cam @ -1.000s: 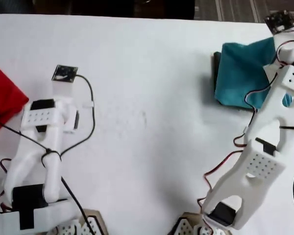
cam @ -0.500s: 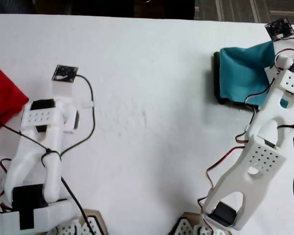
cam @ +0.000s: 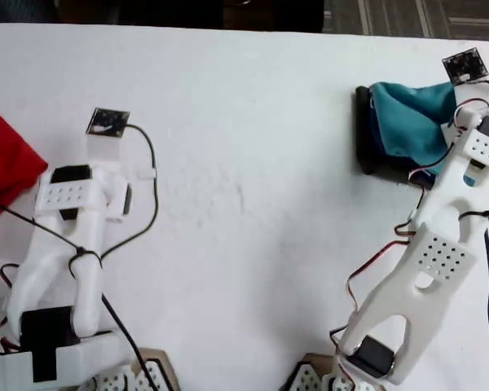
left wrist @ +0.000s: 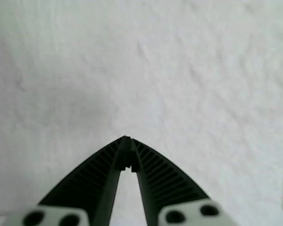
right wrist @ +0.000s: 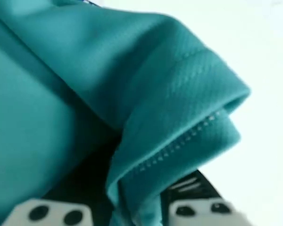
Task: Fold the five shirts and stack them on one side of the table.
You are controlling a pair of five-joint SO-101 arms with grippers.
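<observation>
The high camera is looking straight down over the white table (cam: 253,122) from a fixed mount, taking in both arms from well above. The left wrist camera is peering past the left gripper (left wrist: 127,141) at bare tabletop, close in. The right wrist camera is sitting right against the teal shirt (right wrist: 85,70), which the overhead view is also catching near the table's right edge.

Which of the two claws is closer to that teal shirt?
Right. The right gripper has the teal shirt pinched between its jaws; the left gripper sits shut over bare table, far across from it.
</observation>
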